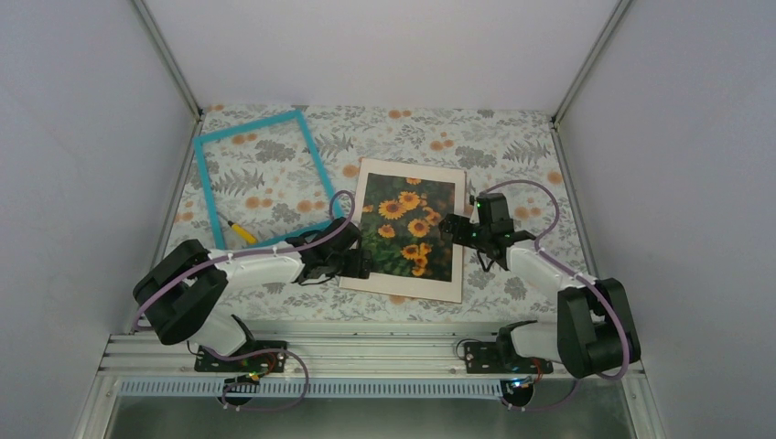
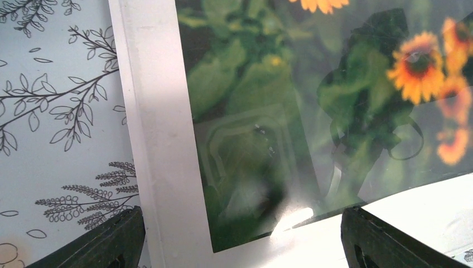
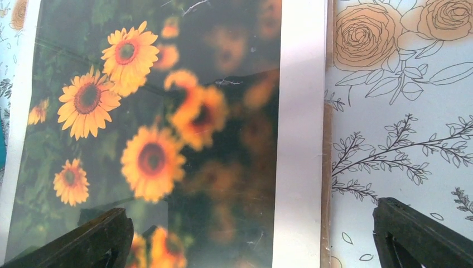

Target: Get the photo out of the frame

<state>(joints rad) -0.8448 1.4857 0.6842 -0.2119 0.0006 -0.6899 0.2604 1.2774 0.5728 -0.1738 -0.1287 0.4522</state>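
Two open-jawed units: left gripper [image 1: 361, 265], right gripper [image 1: 453, 229], flanking the photo [image 1: 409, 229]. I see the frame [image 1: 249, 127] lying apart.

Working the rig remotely, I counted two arms, the left arm [image 1: 256, 270] and the right arm [image 1: 549, 270]. Each carried one gripper, the left gripper [image 2: 240, 231] and the right gripper [image 3: 251, 234], with two fingers [image 3: 83, 240] apiece, four in all. One frame [image 1: 249, 126] lay far left, with one yellow-handled tool [image 1: 241, 232] at its near-left corner. To its right I counted one photo [image 1: 408, 229], one mat [image 1: 403, 286] and one backing board [image 3: 328, 167], seen only as a brown sliver. One floral cloth [image 1: 512, 146] lay under everything. The photo's main blooms were clear enough for me to tally.
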